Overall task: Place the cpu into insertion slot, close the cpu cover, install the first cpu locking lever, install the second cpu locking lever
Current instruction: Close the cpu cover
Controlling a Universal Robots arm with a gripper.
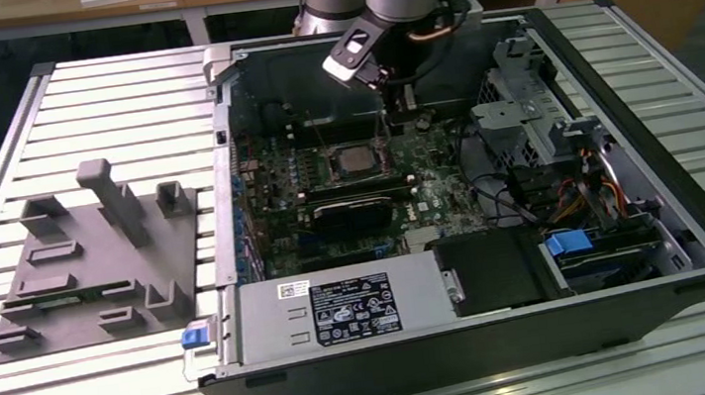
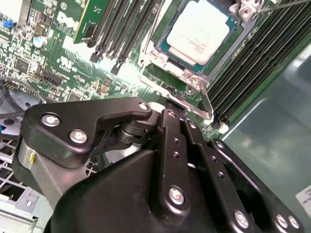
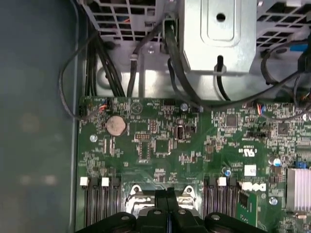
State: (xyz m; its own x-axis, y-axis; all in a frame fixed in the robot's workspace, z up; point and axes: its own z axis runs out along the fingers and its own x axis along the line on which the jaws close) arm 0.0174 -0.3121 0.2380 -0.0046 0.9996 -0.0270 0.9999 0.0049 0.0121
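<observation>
Second wrist view shows the cpu (image 2: 198,30), a flat square with a dull silver-grey top, seated in the insertion slot (image 2: 224,46), whose dark rim shows along one edge. The cpu cover (image 2: 148,51), a thin shiny metal frame, lies flat around the chip. A bent silvery wire locking lever (image 2: 207,103) runs along one side of the socket, just beside the gripper (image 2: 174,104). The gripper's matt black, bolted linkage arms hide much of the green motherboard (image 2: 58,53). Its fingers are drawn together; whether they pinch the lever cannot be made out. Long black memory slots (image 2: 121,29) flank the socket. In the first wrist view the gripper (image 3: 168,193) sits between the socket's silvery brackets. Farther off on the board lie a round coin cell (image 3: 116,125), black cables (image 3: 175,63) and a perforated metal drive cage (image 3: 218,34) that is cut off at the edge. In the exterior view the gripper (image 1: 397,113) reaches down into the open computer case (image 1: 668,171), just beside the cpu (image 1: 352,163). The case lies on a ribbed aluminium table (image 1: 114,85), and a grey moulded fixture (image 1: 93,257) sits at the exterior view's left.
</observation>
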